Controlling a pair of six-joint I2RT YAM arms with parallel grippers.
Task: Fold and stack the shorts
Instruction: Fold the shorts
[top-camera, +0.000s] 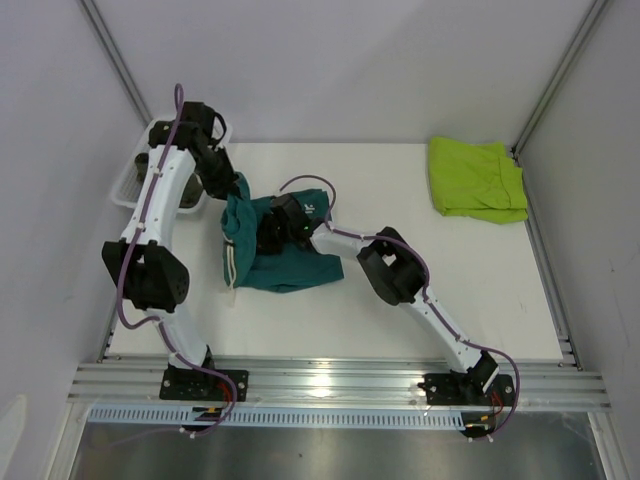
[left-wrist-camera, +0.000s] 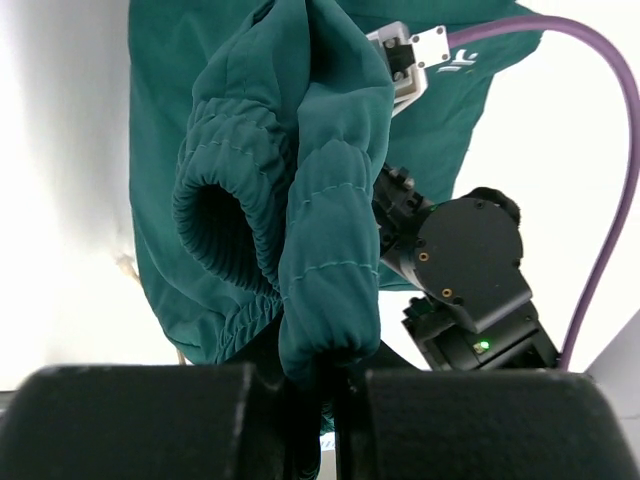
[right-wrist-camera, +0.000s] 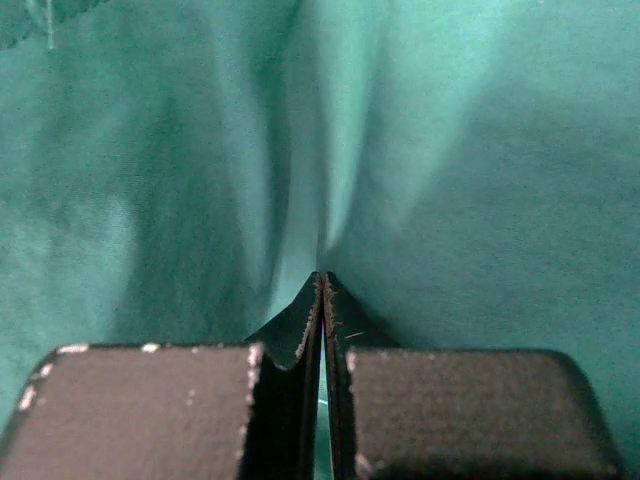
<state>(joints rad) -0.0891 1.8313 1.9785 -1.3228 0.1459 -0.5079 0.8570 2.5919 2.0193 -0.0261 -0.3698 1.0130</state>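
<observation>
The teal shorts lie crumpled at the table's centre-left, with a cream drawstring hanging off their left edge. My left gripper is shut on a fold by the elastic waistband and holds that end raised; the cloth bunches between its jaws. My right gripper presses into the middle of the same shorts, shut on a pinch of teal cloth that tents up to its tips. The lime-green shorts lie folded at the back right. The dark olive pair does not clearly show.
A white bin stands off the table's back left corner behind my left arm, with something dark in it. The right arm's wrist and purple cable sit close beside the raised cloth. Grey walls enclose the table.
</observation>
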